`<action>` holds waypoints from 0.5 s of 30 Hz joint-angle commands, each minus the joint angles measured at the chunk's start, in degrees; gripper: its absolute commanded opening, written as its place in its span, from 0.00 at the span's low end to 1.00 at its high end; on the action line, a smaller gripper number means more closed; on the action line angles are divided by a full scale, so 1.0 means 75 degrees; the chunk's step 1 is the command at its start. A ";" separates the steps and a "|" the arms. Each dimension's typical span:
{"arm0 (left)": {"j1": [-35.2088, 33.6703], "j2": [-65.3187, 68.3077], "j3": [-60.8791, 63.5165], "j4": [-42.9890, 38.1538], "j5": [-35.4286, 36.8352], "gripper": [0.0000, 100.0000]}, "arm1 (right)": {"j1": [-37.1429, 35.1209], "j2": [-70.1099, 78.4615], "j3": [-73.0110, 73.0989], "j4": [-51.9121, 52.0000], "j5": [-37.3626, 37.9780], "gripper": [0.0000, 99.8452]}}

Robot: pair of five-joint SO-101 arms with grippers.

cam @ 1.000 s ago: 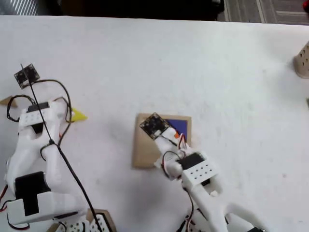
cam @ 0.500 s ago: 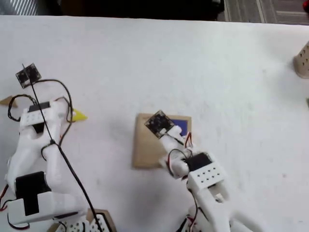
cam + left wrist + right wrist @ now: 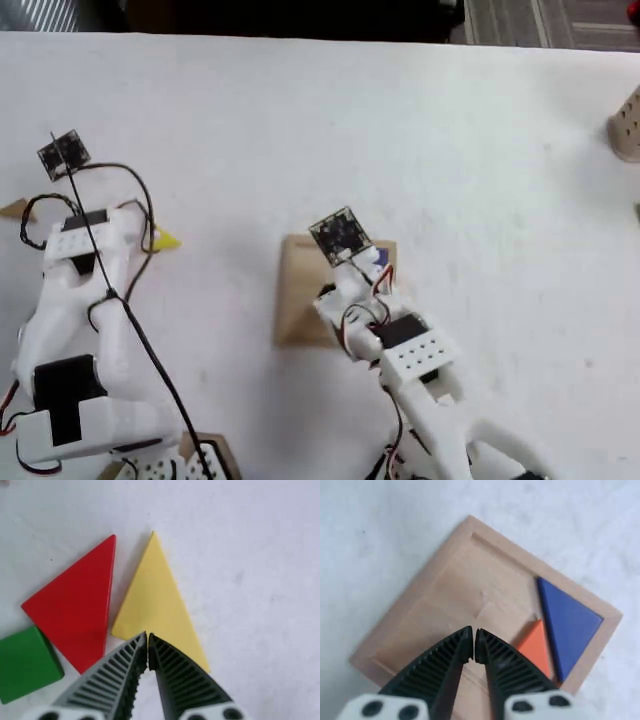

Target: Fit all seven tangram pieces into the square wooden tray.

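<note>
Right gripper, jaws together, had shifted over the pale wooden tray; blue triangle and orange triangle beside it.

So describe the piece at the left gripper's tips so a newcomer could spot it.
On the white table, away from the wooden tray, three loose pieces lie by the left gripper. The one at its tips is the yellow triangle. Its neighbours are a red triangle alongside and a green square past that, so colour alone picks it out.
</note>
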 commanded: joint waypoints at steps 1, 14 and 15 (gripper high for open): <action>0.0111 -0.0018 -0.0293 0.0035 -0.0094 0.02 | 0.0275 0.0498 -0.0410 -0.0041 0.0363 0.02; 0.0100 -0.0018 -0.0281 0.0059 -0.0094 0.02 | 0.0908 -0.0440 -0.0422 0.1588 0.1008 0.02; 0.0100 -0.0018 -0.0281 0.0059 -0.0094 0.02 | 0.0908 -0.0615 -0.0422 0.1741 0.1008 0.02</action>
